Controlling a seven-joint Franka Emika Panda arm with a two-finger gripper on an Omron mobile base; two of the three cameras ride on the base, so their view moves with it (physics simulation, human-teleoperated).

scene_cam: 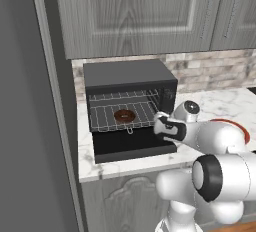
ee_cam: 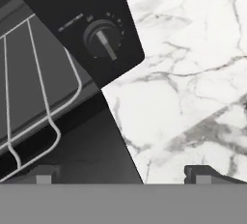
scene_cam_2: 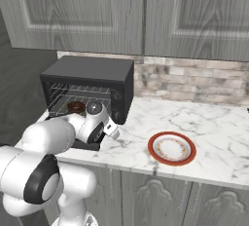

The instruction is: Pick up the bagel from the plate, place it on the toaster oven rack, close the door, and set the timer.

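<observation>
Bagel (scene_cam: pixel 124 115) sits on the rack (scene_cam: pixel 107 118); my claw (ee_cam: pixel 121 174), jaws apart and empty, should hook under the lowered door (scene_cam: pixel 132 148) edge squarely.

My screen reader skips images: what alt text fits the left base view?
A small dark reddish-brown bagel sits on the silvery wire rack inside a black toaster oven, whose black door hangs open. The white arm's open gripper is beside it.
</observation>
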